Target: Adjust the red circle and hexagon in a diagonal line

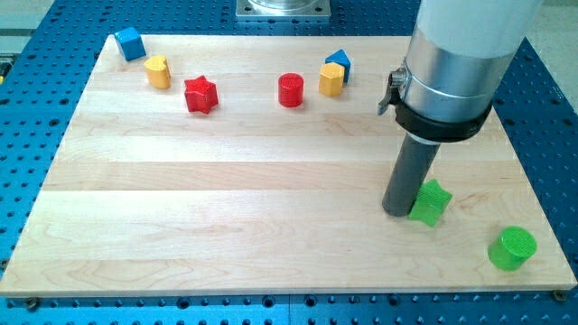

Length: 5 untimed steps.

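Touching my tip (397, 211), green star (431, 201); green cylinder (512, 248) nearby.

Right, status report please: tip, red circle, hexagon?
My tip low at right, against green star. Red circle and yellow hexagon near top, untouched. Path between clear.

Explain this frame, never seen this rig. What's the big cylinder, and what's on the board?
One camera looks down at a wooden board on a blue perforated table. The big cylinder is a robot arm ending in a dark rod; it has no pincer and holds nothing, it only pushes blocks. My tip rests just left of the green star, about touching. A green cylinder sits at the view's lower right. Along the top: blue cube, yellow block, red star, red circle, yellow hexagon, blue block.
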{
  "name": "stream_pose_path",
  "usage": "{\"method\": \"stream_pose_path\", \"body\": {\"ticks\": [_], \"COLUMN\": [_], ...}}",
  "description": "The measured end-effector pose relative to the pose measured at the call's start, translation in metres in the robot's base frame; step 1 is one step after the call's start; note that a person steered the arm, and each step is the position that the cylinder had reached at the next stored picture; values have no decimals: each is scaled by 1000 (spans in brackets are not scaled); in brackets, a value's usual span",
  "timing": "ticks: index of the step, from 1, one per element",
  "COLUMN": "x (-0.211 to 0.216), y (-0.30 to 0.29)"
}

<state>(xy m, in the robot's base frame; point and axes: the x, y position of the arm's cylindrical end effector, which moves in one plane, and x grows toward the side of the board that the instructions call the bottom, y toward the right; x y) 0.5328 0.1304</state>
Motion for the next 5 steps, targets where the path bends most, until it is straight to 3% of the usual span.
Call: {"method": "stream_pose_path", "body": {"ticks": [1,4,5], "x": [-22,-273,-306], "y": [-33,-2,-17]}}
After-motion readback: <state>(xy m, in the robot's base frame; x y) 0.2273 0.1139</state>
